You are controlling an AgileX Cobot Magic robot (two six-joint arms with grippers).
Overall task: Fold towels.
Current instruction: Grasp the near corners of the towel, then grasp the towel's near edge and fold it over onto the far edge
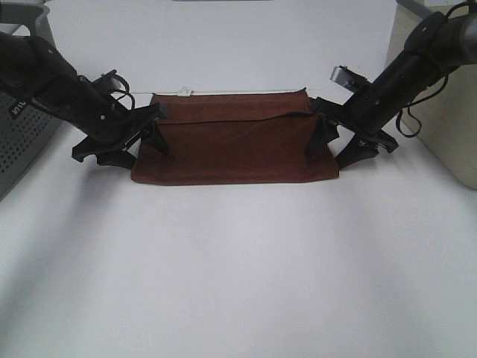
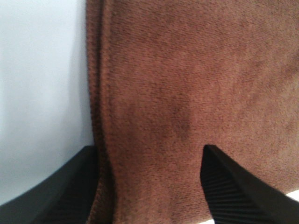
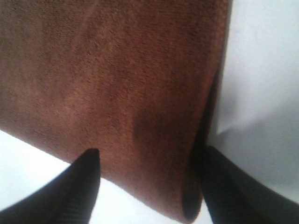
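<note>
The dark reddish-brown towel [image 1: 235, 145] lies folded on the white table [image 1: 238, 268], with its far layer lapped over and a small white tag [image 1: 185, 91] at its far edge. My left gripper [image 1: 140, 149] is open at the towel's left end, its fingers straddling the folded edge; in the left wrist view the towel [image 2: 187, 84] fills the space between my gripper's [image 2: 149, 186] spread fingers. My right gripper [image 1: 334, 151] is open at the towel's right end. The right wrist view shows the towel's doubled edge [image 3: 117, 84] between my gripper's [image 3: 149, 186] spread fingers.
A grey perforated box [image 1: 22, 142] stands at the table's left edge behind the left arm. A beige block [image 1: 447, 127] stands at the right edge behind the right arm. White tabletop extends in front of the towel.
</note>
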